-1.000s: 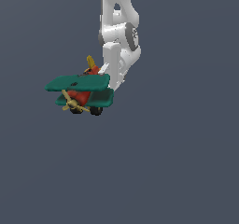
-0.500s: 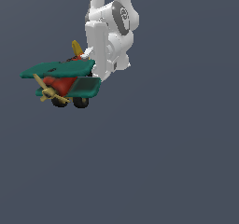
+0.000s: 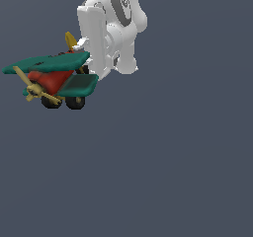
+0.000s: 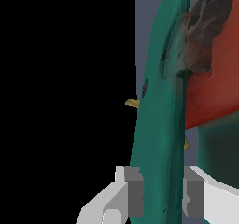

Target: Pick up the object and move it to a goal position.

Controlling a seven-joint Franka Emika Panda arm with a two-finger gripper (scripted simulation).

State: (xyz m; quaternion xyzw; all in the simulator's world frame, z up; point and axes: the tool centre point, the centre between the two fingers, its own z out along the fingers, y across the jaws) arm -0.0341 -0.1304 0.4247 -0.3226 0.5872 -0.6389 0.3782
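Observation:
The object, a toy biplane (image 3: pixel 52 80) with teal-green wings, red body, yellow propeller and black wheels, hangs in the air at the exterior view's upper left. My white gripper (image 3: pixel 94 65) reaches in from the side and is shut on the upper wing's end nearest the arm. In the wrist view the teal wing (image 4: pixel 158 106) runs edge-on between my two grey fingertips (image 4: pixel 133 192), with the red body (image 4: pixel 212 78) beside it. My gripper (image 4: pixel 161 195) pinches that wing from both sides.
A plain dark grey-blue surface (image 3: pixel 163 172) fills the exterior view. One side of the wrist view is black.
The arm and the held biplane have moved toward the exterior view's left and upward over the last second. The grip on the wing has stayed the same.

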